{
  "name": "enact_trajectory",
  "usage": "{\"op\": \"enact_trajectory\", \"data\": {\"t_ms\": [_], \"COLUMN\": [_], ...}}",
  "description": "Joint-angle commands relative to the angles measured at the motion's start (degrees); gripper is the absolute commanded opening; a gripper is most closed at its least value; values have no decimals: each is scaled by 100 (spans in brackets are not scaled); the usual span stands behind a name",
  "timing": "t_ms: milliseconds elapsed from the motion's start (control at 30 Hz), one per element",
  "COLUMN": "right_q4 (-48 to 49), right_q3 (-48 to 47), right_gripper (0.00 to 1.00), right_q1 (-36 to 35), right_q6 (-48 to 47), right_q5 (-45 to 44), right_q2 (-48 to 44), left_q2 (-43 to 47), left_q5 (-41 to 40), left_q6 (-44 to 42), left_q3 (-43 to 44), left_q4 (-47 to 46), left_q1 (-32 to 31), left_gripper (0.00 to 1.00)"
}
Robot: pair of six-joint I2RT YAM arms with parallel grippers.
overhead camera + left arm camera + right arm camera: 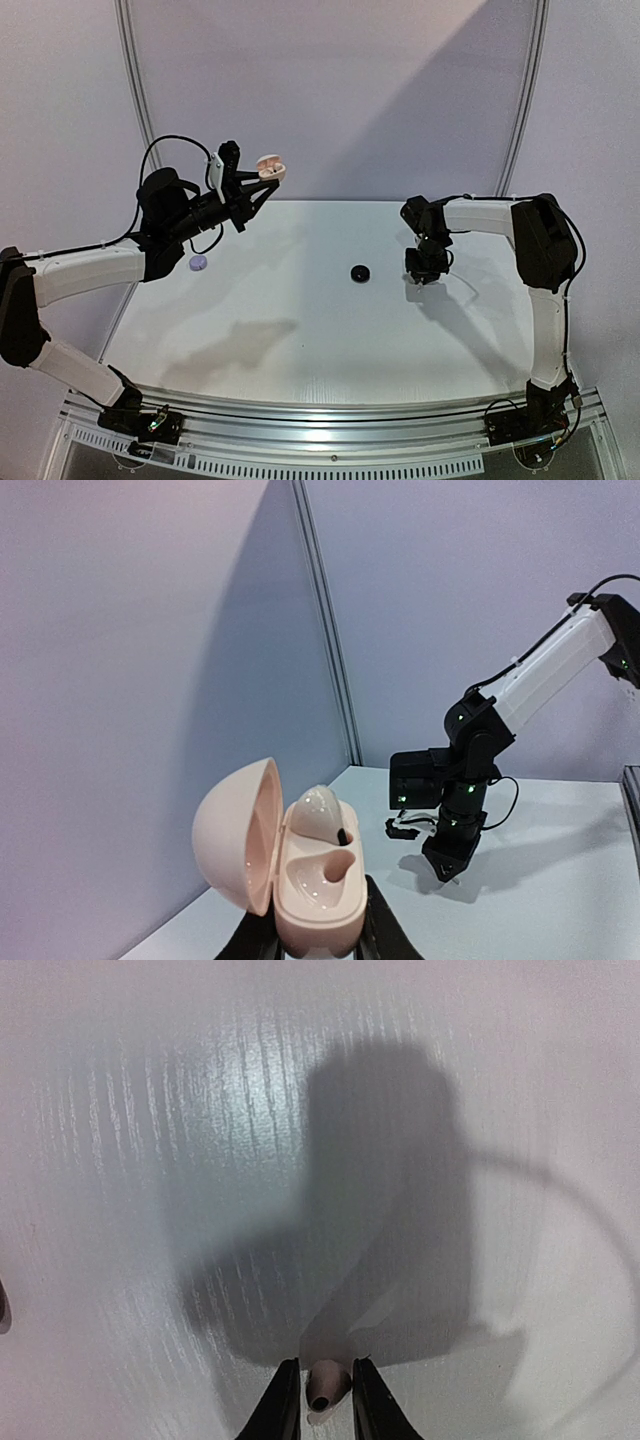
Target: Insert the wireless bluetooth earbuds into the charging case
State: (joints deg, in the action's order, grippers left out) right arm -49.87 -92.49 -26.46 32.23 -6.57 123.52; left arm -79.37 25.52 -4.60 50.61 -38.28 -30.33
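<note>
The left hand [318,942] is holding the charging case [312,905] raised well above the bench [300,340], its two black fingers [252,942] pressing against the lower sides of the case body, so it is clamped on the case. The case is pale pinkish-white and egg-shaped, and its domed lid [232,832] is standing swung out to one side on its hinge. Inside the body, two moulded sockets are showing. The upper one is carrying a seated earbud [318,814], its glossy pale back bulging up out of the well. The lower socket [335,870] is lying bare and shiny.

The right hand [322,1398] is pointing straight down at the bench on the right side, well apart from the case. Its fingertips are sitting close together with a loose earbud [322,1382] between them. This small pale bud with a dark opening at its end is lying between fingers that are still closing, so the hand is not yet clamped on it. Whether the bud is resting on the bench surface or hanging just clear of it, I cannot tell.

A small black round object [359,272] is lying near the middle of the bench, just left of the right hand. A small lavender round object [198,263] is lying at the left edge of the bench, beneath the left arm.
</note>
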Motion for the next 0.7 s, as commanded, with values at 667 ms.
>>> {"op": "enact_trajectory", "data": {"t_ms": [667], "right_q4": [721], "right_q3": [-1452], "right_gripper": [6], "right_q1": [-1124], "right_q6": [-1397], "right_q5": [-1372], "right_q2": [-1435], "left_q2": [51], "left_q5": [-111], "left_q6": [7], "left_q3": [-33], "left_q4": [-53], "left_q1": [44], "left_gripper": [0]}}
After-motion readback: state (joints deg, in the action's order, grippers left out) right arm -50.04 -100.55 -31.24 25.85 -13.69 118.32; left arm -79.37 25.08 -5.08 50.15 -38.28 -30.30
